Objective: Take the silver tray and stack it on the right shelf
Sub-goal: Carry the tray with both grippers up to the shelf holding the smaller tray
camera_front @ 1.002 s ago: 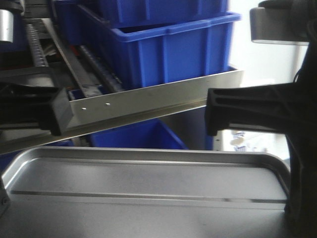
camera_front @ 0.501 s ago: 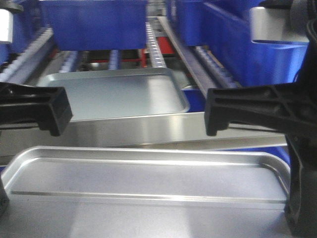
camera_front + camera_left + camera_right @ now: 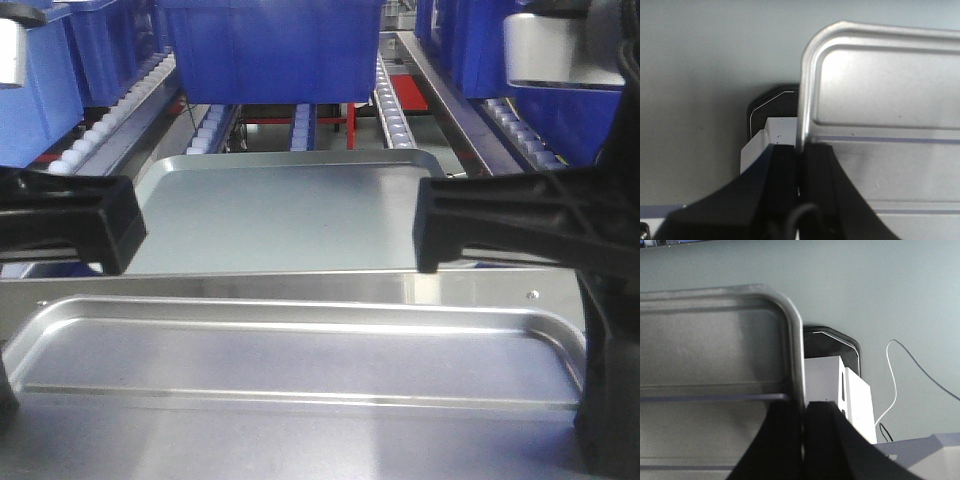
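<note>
L pincer [image 3: 800,152], R pincer [image 3: 804,410] clenched on silver tray [image 3: 300,365] rims; grey tray [image 3: 280,215] on right shelf [image 3: 470,287] ahead, blue bin [image 3: 270,50] behind.

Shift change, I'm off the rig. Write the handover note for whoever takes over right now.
Left gripper: shut on the left rim of the silver tray.
Right gripper: shut on its right rim.
Position: both arms hold the tray just short of the right shelf, at its front bar. Another metal tray lies on the shelf past the bar, with blue bins behind it.
Done: the grab.
Left: carry it over the bar, probably set it on the tray there, release.
</note>
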`<control>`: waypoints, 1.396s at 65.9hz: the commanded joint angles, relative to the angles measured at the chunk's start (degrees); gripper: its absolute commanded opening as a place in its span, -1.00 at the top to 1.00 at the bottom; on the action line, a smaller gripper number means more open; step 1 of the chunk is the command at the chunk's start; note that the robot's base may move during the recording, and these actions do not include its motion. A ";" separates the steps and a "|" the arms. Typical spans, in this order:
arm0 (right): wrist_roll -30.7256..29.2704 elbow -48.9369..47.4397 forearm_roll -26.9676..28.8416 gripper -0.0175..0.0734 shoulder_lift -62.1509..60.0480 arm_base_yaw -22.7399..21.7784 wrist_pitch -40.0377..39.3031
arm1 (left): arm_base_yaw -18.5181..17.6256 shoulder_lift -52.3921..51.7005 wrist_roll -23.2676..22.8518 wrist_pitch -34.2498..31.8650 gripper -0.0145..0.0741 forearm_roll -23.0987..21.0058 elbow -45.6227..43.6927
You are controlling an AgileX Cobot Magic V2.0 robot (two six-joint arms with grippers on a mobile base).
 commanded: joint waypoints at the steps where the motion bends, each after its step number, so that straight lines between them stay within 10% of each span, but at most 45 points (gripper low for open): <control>1: 0.04 -0.54 -5.68 0.50 -1.24 -0.61 15.46 | 0.20 -1.49 -0.37 17.37 0.90 6.20 -0.43; 92: 0.04 -0.54 -5.68 0.50 -1.24 -0.61 15.00 | 0.20 -1.49 -0.37 17.37 0.90 6.20 -0.43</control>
